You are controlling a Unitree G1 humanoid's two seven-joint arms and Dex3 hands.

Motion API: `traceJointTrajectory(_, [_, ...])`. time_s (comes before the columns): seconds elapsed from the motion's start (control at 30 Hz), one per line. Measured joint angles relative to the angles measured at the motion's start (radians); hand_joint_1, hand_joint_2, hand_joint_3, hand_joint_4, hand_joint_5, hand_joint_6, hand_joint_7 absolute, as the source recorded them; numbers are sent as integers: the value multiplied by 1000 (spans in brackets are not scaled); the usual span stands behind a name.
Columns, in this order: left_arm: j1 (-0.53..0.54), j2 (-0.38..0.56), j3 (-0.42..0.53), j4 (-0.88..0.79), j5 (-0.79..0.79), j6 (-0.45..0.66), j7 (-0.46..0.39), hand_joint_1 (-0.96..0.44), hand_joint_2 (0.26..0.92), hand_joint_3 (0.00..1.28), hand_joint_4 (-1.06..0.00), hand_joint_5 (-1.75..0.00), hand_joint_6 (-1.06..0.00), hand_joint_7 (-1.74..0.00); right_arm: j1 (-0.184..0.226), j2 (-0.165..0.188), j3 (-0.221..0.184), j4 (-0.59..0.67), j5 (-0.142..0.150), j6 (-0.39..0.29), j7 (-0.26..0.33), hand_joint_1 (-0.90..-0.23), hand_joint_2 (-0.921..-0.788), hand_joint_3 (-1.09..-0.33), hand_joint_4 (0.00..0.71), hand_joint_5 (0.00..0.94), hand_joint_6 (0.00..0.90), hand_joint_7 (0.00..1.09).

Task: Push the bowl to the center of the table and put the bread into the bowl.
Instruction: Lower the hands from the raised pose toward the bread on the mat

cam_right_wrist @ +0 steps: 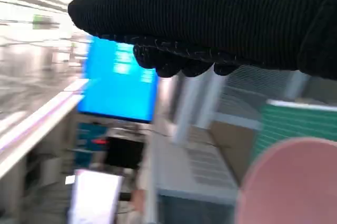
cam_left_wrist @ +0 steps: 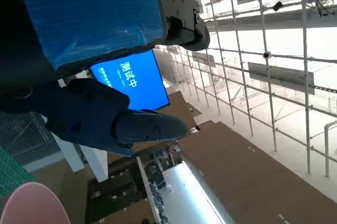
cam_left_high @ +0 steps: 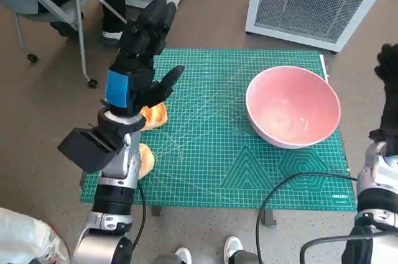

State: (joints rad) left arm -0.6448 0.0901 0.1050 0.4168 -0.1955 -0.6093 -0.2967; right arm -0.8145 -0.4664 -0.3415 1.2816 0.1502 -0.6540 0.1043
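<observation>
Neither step looks done: the pink bowl [cam_left_high: 293,107] sits right of centre, both the left hand [cam_left_high: 144,46] and right hand [cam_left_high: 388,84] hold nothing, so the gloved one should nudge it inward before the bread [cam_left_high: 154,117] goes in.

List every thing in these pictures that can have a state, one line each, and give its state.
Bowl: upright, empty, on the mat's right side.
Bread: on the mat, partly hidden under the left hand.
Left hand: raised, open, holding nothing.
Right hand: beside the bowl, not touching it.
</observation>
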Motion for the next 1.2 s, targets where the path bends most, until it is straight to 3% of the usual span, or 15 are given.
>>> traceJointTrajectory(0.3, [3, 21, 6, -7, 0, 3, -1, -398, 921, 258, -318, -3, -223, -378, 0, 17, -12, 28, 2, 147, -14, -506, -921, -816, 184, 7, 271, 31])
traceJointTrajectory(0.53, [9, 32, 10, -19, 1, 7, -1, -413, 921, 255, -319, -3, -228, -374, 0, 62, -7, 36, -3, 222, -47, -491, -921, -828, 215, 17, 278, 30])
traceJointTrajectory(0.7, [19, 39, 11, -34, 3, 12, 1, -417, 921, 253, -319, -3, -231, -372, -6, 93, 10, 42, -37, 256, -59, -471, -921, -854, 215, 10, 275, 24])
traceJointTrajectory(1.2, [51, 63, 21, -69, 3, 27, 9, -409, 921, 247, -323, -4, -242, -359, -39, 172, 18, 45, -44, 296, -30, -510, -921, -830, 222, 6, 285, 22])
